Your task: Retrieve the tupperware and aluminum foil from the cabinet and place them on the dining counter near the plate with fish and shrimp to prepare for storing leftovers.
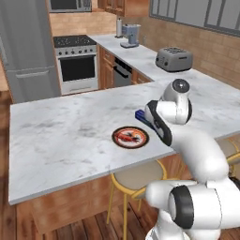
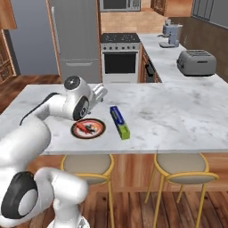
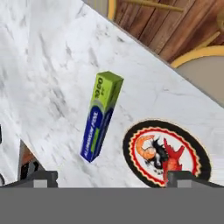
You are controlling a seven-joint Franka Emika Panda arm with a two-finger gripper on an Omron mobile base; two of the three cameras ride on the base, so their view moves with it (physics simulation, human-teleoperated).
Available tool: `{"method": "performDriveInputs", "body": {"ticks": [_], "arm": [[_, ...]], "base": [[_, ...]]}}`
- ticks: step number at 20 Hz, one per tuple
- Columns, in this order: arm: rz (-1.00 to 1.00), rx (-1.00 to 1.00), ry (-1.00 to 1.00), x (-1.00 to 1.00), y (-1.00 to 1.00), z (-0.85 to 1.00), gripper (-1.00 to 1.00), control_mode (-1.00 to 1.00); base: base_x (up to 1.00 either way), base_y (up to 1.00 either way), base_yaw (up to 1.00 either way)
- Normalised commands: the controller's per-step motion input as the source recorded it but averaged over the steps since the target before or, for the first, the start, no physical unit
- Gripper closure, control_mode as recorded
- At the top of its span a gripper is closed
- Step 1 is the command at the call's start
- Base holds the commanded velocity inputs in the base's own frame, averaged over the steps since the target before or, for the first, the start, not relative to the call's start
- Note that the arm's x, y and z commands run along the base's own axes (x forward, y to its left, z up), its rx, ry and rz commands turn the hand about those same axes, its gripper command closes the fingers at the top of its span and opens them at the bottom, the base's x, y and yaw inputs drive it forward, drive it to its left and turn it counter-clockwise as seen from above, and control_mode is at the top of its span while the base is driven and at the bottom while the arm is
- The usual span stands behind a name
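The aluminum foil (image 3: 100, 117), a slim dark blue box with a green end, lies flat on the marble dining counter (image 2: 178, 116). It sits just right of the plate with fish and shrimp (image 2: 88, 128) in the right base view, a small gap apart. My gripper (image 3: 111, 177) hangs open above the counter and looks down on both, with nothing between its fingertips (image 3: 41, 177). From the left base the arm covers most of the foil (image 1: 139, 114), which lies beyond the plate (image 1: 130, 137). The tupperware is out of view.
Two round stools (image 2: 87, 165) (image 2: 182, 168) stand at the counter's near edge. A silver toaster (image 2: 196, 62) and a coffee machine (image 1: 130, 35) sit on the far counter, over brown wooden cabinets (image 1: 107, 70). A stove (image 2: 120, 58) and fridge (image 2: 73, 40) stand behind.
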Motion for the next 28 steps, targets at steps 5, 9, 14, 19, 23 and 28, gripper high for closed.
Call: {"method": "performDriveInputs", "body": {"ticks": [5, 9, 14, 19, 23, 28], "arm": [[0.0, 0.0, 0.0, 0.0, 0.0, 0.0, -1.0, 1.0], [0.0, 0.0, 0.0, 0.0, 0.0, 0.0, -1.0, 1.0], [0.0, 0.0, 0.0, 0.0, 0.0, 0.0, -1.0, 1.0], [0.0, 0.0, 0.0, 0.0, 0.0, 0.0, -1.0, 1.0], [0.0, 0.0, 0.0, 0.0, 0.0, 0.0, -1.0, 1.0], [0.0, 0.0, 0.0, 0.0, 0.0, 0.0, -1.0, 1.0]], "base": [[-0.99, 0.34, 0.19], [-0.69, 0.94, 0.3], [-0.04, 1.0, 0.47], [0.31, 1.0, 0.42], [0.68, 1.0, 0.32], [0.97, 0.99, 0.22]]}}
